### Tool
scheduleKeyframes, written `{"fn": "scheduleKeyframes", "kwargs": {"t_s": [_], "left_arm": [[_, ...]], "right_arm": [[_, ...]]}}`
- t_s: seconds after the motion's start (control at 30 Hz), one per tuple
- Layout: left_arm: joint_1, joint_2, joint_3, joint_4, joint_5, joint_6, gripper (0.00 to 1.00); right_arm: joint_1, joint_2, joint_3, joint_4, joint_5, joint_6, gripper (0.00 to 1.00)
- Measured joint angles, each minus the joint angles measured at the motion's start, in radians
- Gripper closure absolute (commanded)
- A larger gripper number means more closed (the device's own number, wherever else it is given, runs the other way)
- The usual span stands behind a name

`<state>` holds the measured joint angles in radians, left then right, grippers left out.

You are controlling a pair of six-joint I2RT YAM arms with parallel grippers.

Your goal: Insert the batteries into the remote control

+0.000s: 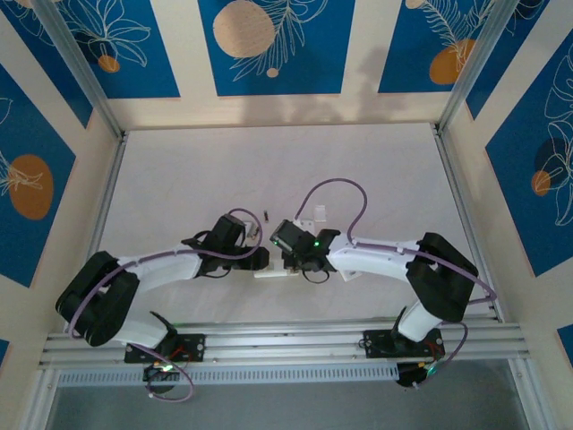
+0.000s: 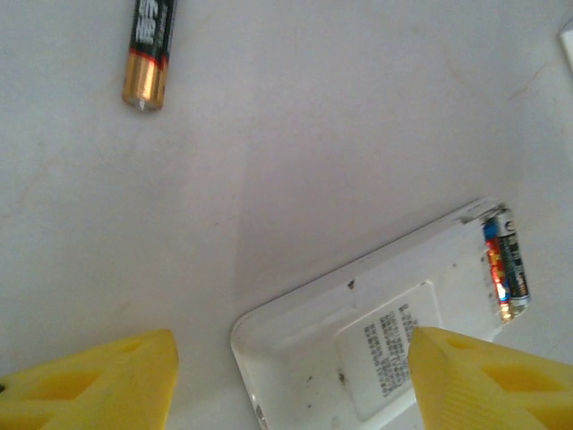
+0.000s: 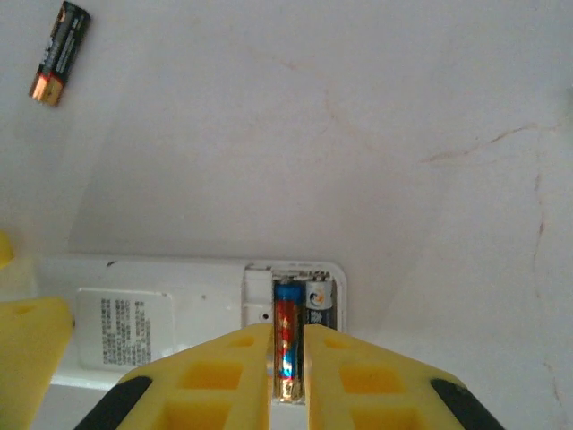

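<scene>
Our left gripper (image 2: 294, 336) hangs low over the table (image 2: 340, 134) with its yellow fingers (image 2: 98, 381) spread wide, gripping nothing. Beyond it on the far side, one loose battery (image 2: 150, 54) lies flat on the bare surface, well apart from both fingers, its gold end turned toward the gripper.

Between those fingers we see the left part of the white remote control (image 2: 295, 358), back side up, its printed label (image 2: 385, 354) showing. At the remote's right end the battery bay (image 3: 295, 273) is uncovered, and two cells lie in it side by side: a red-and-blue cell (image 3: 286, 313) and a black cell (image 3: 320, 305).

Our right gripper (image 3: 288, 327) sits directly over that bay, its fingers drawn almost together. The red-and-blue cell shows through the thin slit between them. We cannot tell whether the tips touch it.

Farther right and farther off, a small white piece (image 1: 318, 213) lies on the table.
</scene>
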<state>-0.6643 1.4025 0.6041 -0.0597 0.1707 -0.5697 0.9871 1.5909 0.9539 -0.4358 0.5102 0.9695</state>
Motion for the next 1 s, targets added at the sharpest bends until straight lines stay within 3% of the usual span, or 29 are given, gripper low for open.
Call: {"fn": "scheduleKeyframes", "kwargs": {"t_s": [0.37,0.53,0.63,0.77,0.83,1.0], "left_arm": [[0.0,-0.039,0.0,0.0,-0.027,0.004,0.29],[0.0,-0.045,0.0,0.001,-0.038,0.008,0.29],[0.0,-0.077,0.0,0.003,-0.05,0.028,0.24],[0.0,-0.15,0.0,0.02,-0.069,0.064,0.18],[0.0,-0.189,-0.006,0.035,-0.076,0.082,0.16],[0.0,-0.271,-0.054,0.083,-0.097,0.108,0.11]], "right_arm": [[-0.01,0.096,0.0,0.045,-0.058,0.0,0.85],[-0.029,0.031,0.004,-0.003,-0.043,-0.057,0.77],[-0.101,-0.051,0.026,-0.01,-0.032,-0.184,0.65],[-0.297,-0.064,0.133,-0.021,-0.089,-0.399,0.49],[-0.386,-0.022,0.2,-0.039,-0.143,-0.498,0.38],[-0.541,0.209,0.433,-0.171,-0.248,-0.654,0.33]]}}
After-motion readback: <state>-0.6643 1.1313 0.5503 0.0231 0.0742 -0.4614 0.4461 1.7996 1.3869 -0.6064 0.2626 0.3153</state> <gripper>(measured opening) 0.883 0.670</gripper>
